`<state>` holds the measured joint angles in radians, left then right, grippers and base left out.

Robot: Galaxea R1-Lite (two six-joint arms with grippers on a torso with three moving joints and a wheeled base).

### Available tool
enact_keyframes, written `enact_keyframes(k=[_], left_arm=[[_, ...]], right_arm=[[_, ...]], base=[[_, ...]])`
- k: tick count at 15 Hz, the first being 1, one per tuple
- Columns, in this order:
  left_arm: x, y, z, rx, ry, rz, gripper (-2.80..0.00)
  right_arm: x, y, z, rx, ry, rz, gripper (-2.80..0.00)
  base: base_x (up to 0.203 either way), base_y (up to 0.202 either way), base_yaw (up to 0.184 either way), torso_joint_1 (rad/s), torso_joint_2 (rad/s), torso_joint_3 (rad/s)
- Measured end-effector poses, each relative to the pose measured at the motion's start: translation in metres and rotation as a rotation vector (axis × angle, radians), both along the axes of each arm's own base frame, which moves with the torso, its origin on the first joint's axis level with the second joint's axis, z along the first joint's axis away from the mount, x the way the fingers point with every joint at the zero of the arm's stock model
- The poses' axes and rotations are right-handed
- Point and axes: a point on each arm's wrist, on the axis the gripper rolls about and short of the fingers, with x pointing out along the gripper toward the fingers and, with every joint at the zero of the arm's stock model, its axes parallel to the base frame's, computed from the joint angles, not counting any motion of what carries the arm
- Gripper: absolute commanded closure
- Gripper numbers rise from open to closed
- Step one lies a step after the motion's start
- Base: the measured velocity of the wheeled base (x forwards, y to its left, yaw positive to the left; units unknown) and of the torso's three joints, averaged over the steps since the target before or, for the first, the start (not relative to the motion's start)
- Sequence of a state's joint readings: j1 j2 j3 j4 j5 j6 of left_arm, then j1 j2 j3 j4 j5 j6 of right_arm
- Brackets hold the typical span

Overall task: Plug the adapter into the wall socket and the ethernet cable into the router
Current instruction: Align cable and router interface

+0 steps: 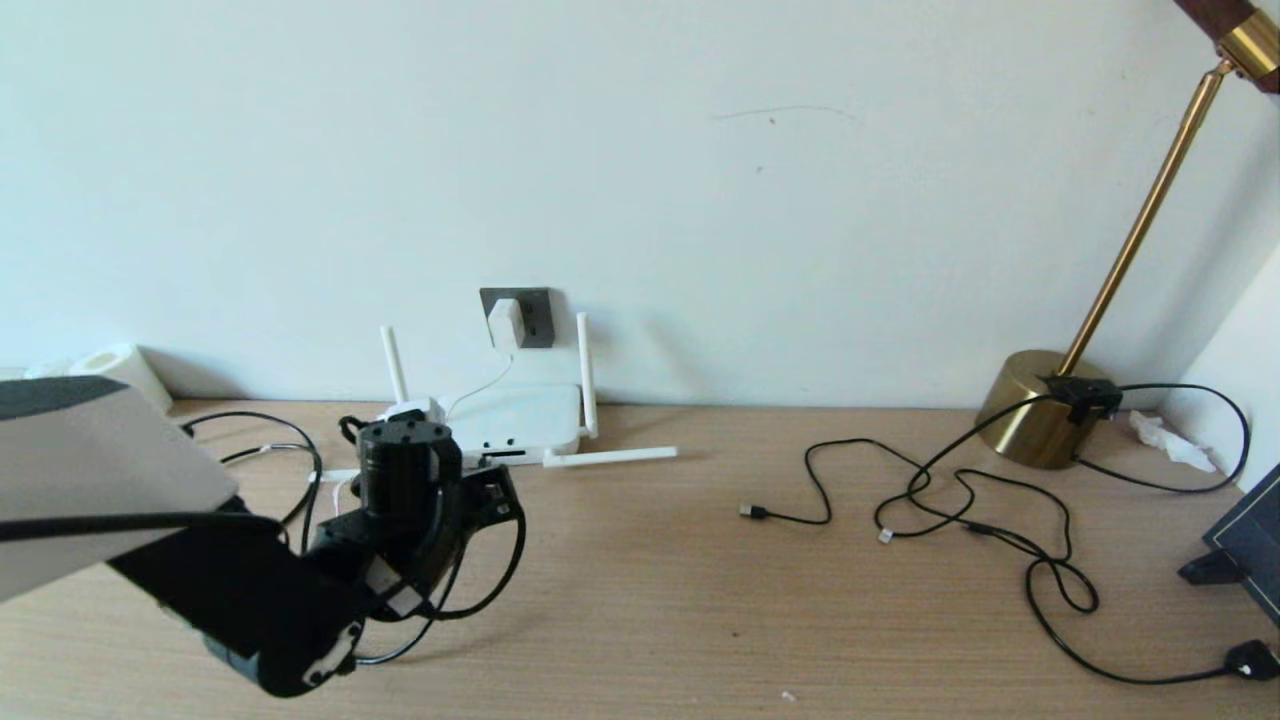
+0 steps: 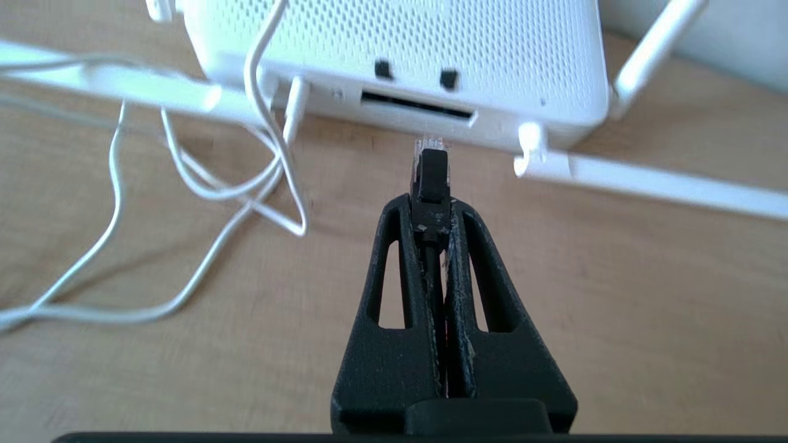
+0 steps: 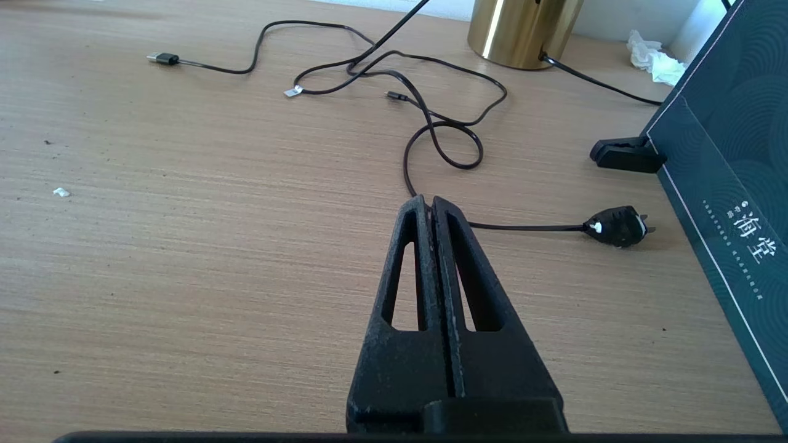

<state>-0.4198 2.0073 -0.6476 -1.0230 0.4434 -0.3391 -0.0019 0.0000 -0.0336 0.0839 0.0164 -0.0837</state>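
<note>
Both fingers of the left gripper (image 2: 431,206) clench the ethernet cable (image 2: 431,178), its plug just ahead of them near the router (image 2: 400,55) (right gripper (image 3: 429,206) clenched, empty).

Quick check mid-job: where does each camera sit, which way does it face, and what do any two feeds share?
Head: up on the robot, looking forward and down at the desk and wall; the left arm shows, adapter in the socket.
Left wrist: behind the left gripper, shut on the ethernet cable, facing the router ports.
Right wrist: behind the shut right gripper, facing thin black cords and the lamp base.
Shared: head and left wrist both show the router; head and right wrist, the lamp base.
</note>
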Motion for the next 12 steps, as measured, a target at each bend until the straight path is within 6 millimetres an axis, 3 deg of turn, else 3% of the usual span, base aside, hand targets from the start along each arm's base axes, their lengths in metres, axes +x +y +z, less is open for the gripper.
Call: enact_keyframes(k=[6, 12], left_arm=[[0.006, 0.004, -0.022, 0.021, 0.048, 0.016, 0.0], [0.014, 0.01, -0.031, 0.025, 0.024, 0.02, 0.0]], right_arm=[[0.0, 0.0, 0.0, 0.0, 0.0, 0.001, 0.0], [0.0, 0.0, 0.0, 0.0, 0.0, 0.0, 0.0]], base=[[0.0, 0.0, 0.0, 0.0, 0.0, 0.0], [0.0, 0.0, 0.0, 0.0, 0.0, 0.0]])
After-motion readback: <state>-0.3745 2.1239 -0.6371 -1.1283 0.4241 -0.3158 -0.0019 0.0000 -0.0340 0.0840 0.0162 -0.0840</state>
